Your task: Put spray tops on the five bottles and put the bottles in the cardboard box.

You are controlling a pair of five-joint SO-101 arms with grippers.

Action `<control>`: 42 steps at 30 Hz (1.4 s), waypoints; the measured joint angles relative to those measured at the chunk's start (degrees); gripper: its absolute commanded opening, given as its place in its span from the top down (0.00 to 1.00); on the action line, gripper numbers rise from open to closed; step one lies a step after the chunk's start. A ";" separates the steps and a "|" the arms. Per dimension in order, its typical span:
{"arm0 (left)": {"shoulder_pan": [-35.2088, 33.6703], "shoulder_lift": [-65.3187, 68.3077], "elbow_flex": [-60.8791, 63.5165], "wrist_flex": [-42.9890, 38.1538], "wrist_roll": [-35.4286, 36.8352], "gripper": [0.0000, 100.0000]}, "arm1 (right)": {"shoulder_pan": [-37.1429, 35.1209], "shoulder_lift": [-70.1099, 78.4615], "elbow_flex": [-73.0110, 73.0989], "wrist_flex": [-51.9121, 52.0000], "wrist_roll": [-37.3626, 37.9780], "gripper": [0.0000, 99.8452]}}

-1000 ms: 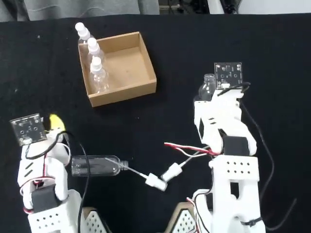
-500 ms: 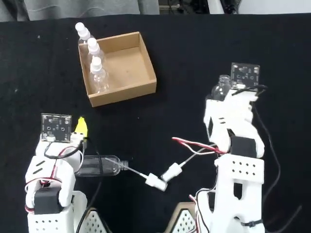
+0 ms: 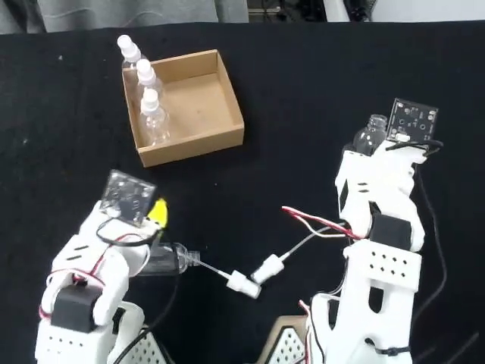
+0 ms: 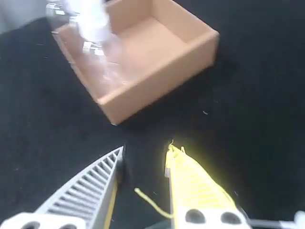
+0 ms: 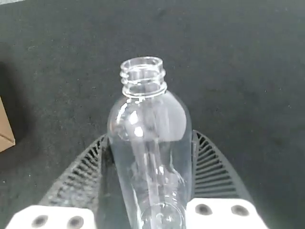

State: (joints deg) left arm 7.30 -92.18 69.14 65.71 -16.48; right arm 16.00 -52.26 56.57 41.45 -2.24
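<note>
The cardboard box [image 3: 198, 108] sits at the back left, with three capped spray bottles [image 3: 150, 106] standing along its left wall. A clear bottle [image 3: 168, 259] lies on the table, half hidden under my left arm. My left gripper [image 3: 151, 214] hovers over it, open and empty [image 4: 145, 152], facing the box [image 4: 157, 62]. Two loose spray tops [image 3: 244, 286] [image 3: 269, 267] lie to the bottle's right, one with its tube reaching the bottle's mouth. My right gripper [image 3: 369, 145] is shut on an uncapped clear bottle [image 5: 147, 143], held upright at the right.
The table is covered in black cloth [image 3: 303, 76]. Red and white wires [image 3: 311, 221] hang from the right arm near the loose spray tops. Open cloth lies between the box and the right arm.
My left arm has swung to the right and forward, now over the lying bottle. My right arm has carried its bottle to the right.
</note>
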 measured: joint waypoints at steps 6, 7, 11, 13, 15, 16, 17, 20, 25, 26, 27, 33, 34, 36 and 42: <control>9.23 10.46 -2.73 3.08 -3.16 0.81 | 0.00 0.00 0.00 0.00 0.00 0.89; 10.20 11.60 -2.73 3.08 -3.25 0.80 | 0.00 0.00 0.00 0.00 0.00 0.89; 12.75 16.18 -2.81 3.08 -3.25 0.80 | 0.00 0.00 0.00 0.00 0.00 0.89; 13.98 17.93 -2.81 3.08 -3.25 0.80 | 0.00 0.00 0.00 0.00 0.00 0.89; 15.82 19.43 -2.81 3.08 -3.25 0.80 | 0.00 0.00 0.00 0.00 0.00 0.89; 16.70 20.13 -2.81 3.08 -3.25 0.80 | 0.00 0.00 0.00 0.00 0.00 0.89; 17.67 20.84 -2.81 3.08 -3.25 0.80 | 0.00 0.00 0.00 0.00 0.00 0.89; 20.31 23.03 -3.52 3.08 -3.25 0.80 | 0.00 0.00 0.00 0.00 0.00 0.89; 23.47 28.84 -7.03 3.08 -3.25 0.80 | 0.00 0.00 0.00 0.00 0.00 0.89; 24.09 30.42 -7.82 3.08 -3.25 0.80 | 0.00 0.00 0.00 0.00 0.00 0.89; 24.88 32.09 -8.70 3.08 -3.25 0.80 | 0.00 0.00 0.00 0.00 0.00 0.89; 31.30 43.25 -12.75 2.99 -3.60 0.80 | 0.00 0.00 0.00 0.00 0.00 0.89; 32.44 44.92 -13.45 2.99 -3.60 0.80 | 0.00 0.00 0.00 0.00 0.00 0.89; 34.02 47.82 -14.95 2.99 -3.60 0.80 | 0.00 0.00 0.00 0.00 0.00 0.89; 34.81 54.51 -18.02 1.32 -3.60 0.80 | 2.90 0.00 0.00 -0.53 0.00 0.89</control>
State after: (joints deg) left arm 42.11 -37.67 51.12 67.03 -20.09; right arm 18.90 -52.26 56.57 40.92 -2.24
